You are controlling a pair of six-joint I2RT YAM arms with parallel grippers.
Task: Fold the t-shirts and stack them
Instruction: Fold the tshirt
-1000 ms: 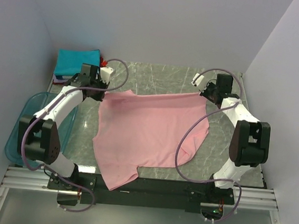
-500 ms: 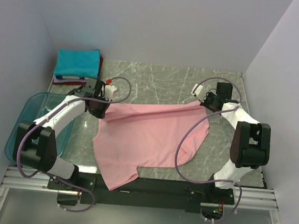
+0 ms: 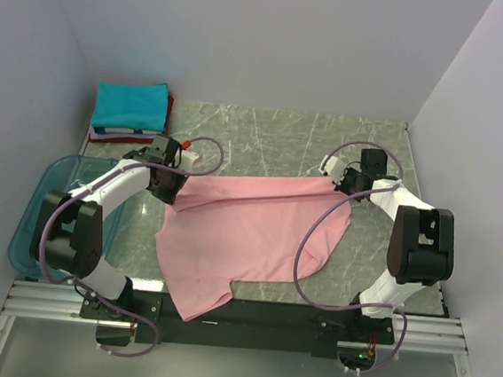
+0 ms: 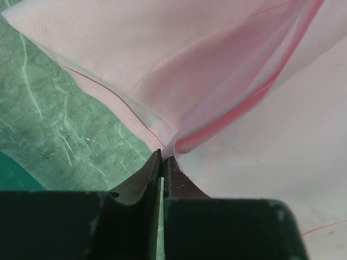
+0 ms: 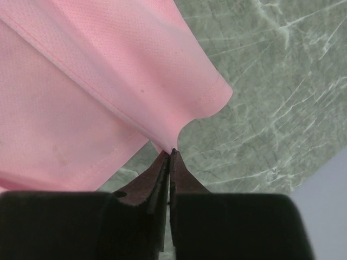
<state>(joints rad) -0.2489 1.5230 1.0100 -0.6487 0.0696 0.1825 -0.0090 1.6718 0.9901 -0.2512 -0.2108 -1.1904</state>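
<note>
Fold step is in hand, stacking not started. The pink t-shirt (image 3: pixel 247 233) lies spread on the table (image 3: pixel 274 137) between the two arms, its near part hanging over the table's near edge. Its far edge is raised and drawn into a fairly taut line between the grippers.

Left gripper (image 4: pixel 162 157): jaws together, pinching a doubled bit of pink cloth at the shirt's far-left corner. Right gripper (image 5: pixel 171 153): jaws together, nipping the cloth right at the hem of the far-right corner. It is a thin bite at the very tips, by the look of it.

A folded pile with a teal t-shirt (image 3: pixel 131 106) on top sits in the far-left corner, red and white edges showing under it, well apart from the pink one. The blue bin (image 3: pixel 30 221) stands to the left, not involved.

Judgement: first fold, far edge brought over the body. Next move needs both jaws letting go about where they are, so the layer lands flat and lined up. The right pinch looks easiest to slip.
</note>
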